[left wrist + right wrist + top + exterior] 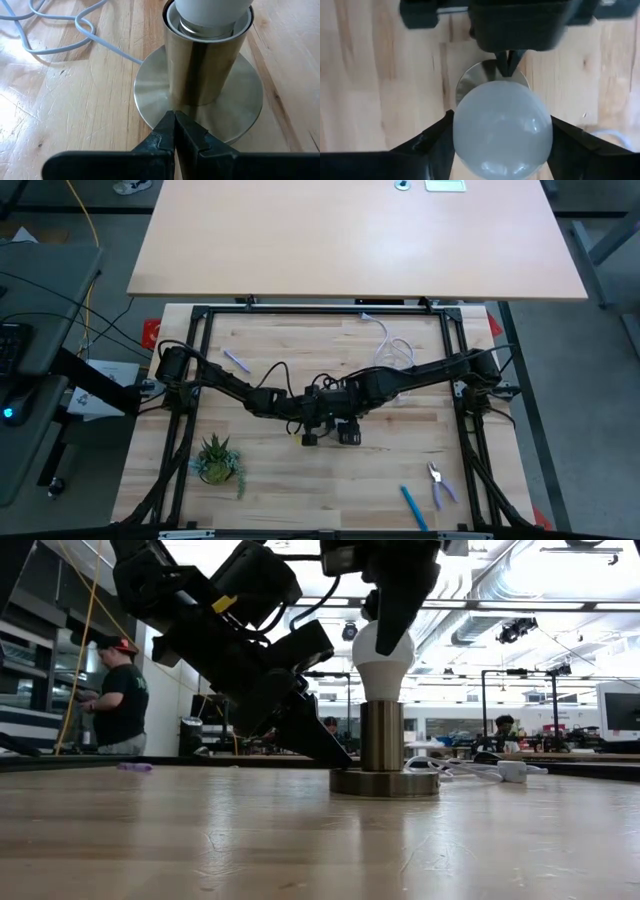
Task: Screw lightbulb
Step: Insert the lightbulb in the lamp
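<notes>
— End effectors first: where are they? 
— Both meet mid-worktop (300,500). Right end effector (502,137) comes down from above, its fingers (432,142) clenched on the lightbulb (383,662). Left end effector (175,131) sits low, fingertips pinched together, touching the near rim of the socket (383,752) base.
— And the bulb itself?
— Upright, long axis vertical, screw end inside the socket's cup, directly under the right wrist. I judge turning about that axis is what's left.
— Room to move?
— Open wood all round; the white cord (60,30) trails off on the far side, well clear.
</notes>
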Robot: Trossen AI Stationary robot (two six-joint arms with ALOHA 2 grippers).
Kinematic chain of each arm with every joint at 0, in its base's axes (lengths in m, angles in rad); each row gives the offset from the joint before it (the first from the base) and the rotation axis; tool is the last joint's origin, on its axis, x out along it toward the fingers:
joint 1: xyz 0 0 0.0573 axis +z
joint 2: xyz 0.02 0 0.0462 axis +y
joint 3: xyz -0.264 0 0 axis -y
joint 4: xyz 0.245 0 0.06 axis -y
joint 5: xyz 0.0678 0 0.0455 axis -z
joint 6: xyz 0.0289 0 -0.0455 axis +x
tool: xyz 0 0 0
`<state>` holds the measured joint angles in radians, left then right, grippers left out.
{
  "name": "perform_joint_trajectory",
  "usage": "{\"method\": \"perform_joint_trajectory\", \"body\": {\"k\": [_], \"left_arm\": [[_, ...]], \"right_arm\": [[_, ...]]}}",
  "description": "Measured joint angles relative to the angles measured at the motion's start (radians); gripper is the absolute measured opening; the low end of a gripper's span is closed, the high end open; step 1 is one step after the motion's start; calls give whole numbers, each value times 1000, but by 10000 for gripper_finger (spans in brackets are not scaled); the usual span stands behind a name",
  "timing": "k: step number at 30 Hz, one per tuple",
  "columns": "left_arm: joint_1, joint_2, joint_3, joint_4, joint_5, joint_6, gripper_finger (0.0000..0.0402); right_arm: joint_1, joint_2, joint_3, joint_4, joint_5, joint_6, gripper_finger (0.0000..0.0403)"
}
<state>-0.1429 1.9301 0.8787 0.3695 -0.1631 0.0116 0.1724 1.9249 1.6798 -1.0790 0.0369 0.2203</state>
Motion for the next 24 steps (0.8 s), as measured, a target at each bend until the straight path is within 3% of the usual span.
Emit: {"method": "perform_joint_trajectory", "body": {"k": [16, 24], "left_arm": [[0, 0, 0, -1, -29, 0, 0], [-1, 0, 0, -1, -26, 0, 0]], "right_arm": [[32, 0, 0, -2, 53, 863, 233], [37, -1, 0, 10, 22, 1135, 232]]}}
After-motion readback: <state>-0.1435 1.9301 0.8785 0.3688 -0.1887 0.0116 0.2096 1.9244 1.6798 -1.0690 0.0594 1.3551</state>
